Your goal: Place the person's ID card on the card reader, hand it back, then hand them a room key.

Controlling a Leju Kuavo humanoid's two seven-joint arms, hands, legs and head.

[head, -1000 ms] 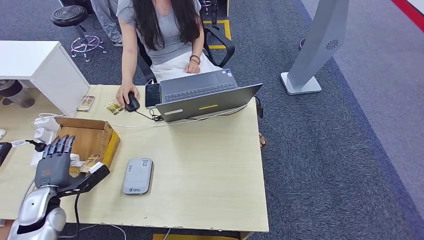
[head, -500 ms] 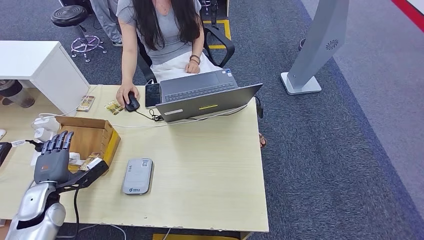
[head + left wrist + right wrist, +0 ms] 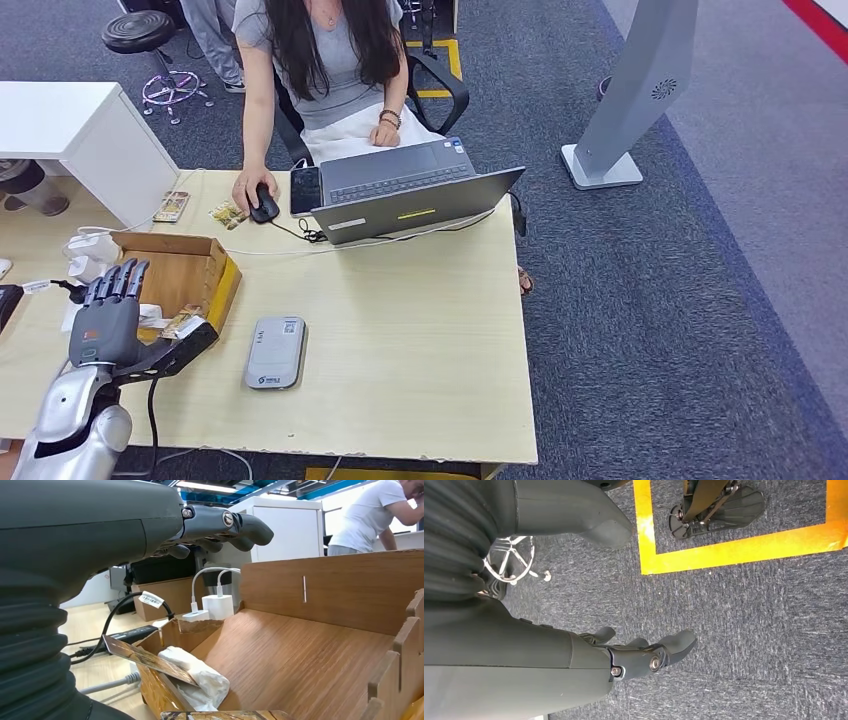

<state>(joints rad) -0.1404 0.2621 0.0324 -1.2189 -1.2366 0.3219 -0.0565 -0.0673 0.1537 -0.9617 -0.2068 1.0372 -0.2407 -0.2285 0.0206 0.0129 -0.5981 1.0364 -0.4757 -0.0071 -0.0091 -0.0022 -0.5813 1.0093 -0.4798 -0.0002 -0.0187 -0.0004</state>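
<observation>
The left hand (image 3: 105, 325) hovered over the cardboard box (image 3: 200, 262) near the tabletop's (image 3: 400, 340) left edge, fingers stretched out straight and side by side, thumb swung out toward the card reader. It gripped nothing. From the left wrist view the fingers (image 3: 225, 525) reached out above the box's open wooden-looking interior, well clear of its floor.

Inside that box, at the near end, lay a crumpled white wrapper (image 3: 197, 677) with a glossy card (image 3: 145, 660) propped at a slant against it; a second patterned card (image 3: 220, 715) lay just beside. Which of these was the room key could not be told.

The grey card reader (image 3: 276, 352) sat flat on the tabletop just right of the box, near the front edge, nothing resting on top.

At the far edge a person (image 3: 320, 60) sat behind an open laptop (image 3: 410, 195), one hand on a black mouse (image 3: 263, 205), a phone (image 3: 305, 190) lying beside it. White chargers (image 3: 210, 607) stood by the box's left wall.

The right hand (image 3: 639, 655) hung low over grey carpet (image 3: 749, 610) beside a yellow floor line (image 3: 724, 552), fingers loosely apart and curved, nothing in them.
</observation>
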